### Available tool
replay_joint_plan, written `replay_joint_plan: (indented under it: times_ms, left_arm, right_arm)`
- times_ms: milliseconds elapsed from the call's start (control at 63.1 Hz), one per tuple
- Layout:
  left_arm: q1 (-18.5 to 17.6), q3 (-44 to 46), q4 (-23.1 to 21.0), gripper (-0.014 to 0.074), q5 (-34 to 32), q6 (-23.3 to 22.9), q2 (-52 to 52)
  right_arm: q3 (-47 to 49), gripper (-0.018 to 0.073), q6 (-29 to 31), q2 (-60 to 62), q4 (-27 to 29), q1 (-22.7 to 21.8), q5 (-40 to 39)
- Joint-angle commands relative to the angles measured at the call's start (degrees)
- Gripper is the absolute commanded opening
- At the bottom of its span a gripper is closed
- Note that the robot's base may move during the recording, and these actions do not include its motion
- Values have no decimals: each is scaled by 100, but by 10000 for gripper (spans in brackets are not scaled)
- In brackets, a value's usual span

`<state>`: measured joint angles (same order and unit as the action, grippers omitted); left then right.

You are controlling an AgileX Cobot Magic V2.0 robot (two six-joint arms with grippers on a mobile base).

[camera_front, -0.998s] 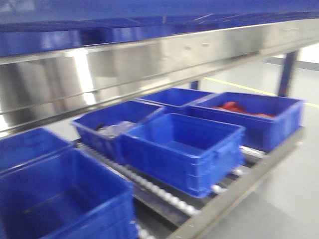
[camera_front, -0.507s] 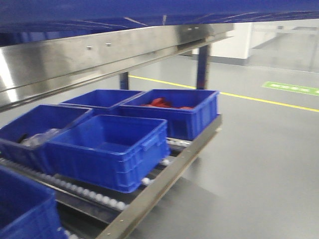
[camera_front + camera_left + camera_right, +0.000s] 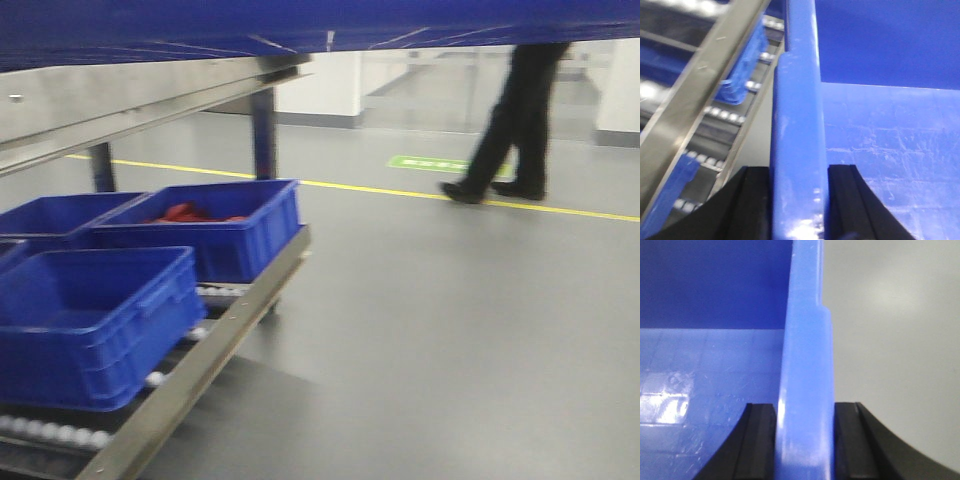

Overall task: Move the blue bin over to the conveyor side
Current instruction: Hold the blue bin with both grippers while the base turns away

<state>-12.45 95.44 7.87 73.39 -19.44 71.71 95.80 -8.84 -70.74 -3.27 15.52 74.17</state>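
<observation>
we hold the blue bin (image 3: 880,140) lifted between both arms. the left gripper (image 3: 799,200) is clamped on its thick rim, with one black finger (image 3: 752,200) outside the wall and the other inside. the right gripper (image 3: 805,440) pinches the opposite rim the same way. in the front view the bin shows only as a dark blue band along the top edge.

a second ago the rack (image 3: 200,370) and its crates filled the front view. half a second ago it had slid to the left. now it takes up only the left part, with the near crate (image 3: 90,320) and the crate with red things (image 3: 220,230) behind it. grey floor (image 3: 450,330), a yellow line (image 3: 380,188) and a person (image 3: 515,110) walking fill the rest. the blue band has kept its place throughout.

we take this to mean the base is turning away from the rack and carrying the bin along, with the grip unchanged. the conveyor is in none of our views, so we cannot say how much turn remains. the left wrist view shows the rack's steel rail (image 3: 705,95) near the bin's left wall, so that side needs room. the person crossing ahead is the other thing to mind.
</observation>
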Motion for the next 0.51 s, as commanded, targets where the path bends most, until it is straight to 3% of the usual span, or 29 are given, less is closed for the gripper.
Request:
replay_joint_plan:
  times_ms: [0, 491]
  left_arm:
    - [-53, 67, 34, -17, -426, -36, -122]
    - [-53, 67, 43, -17, -426, -36, -122]
  right_arm:
    - [67, -79, 75, 133, -94, -8, -570]
    - [67, -79, 75, 133, -94, -8, -570]
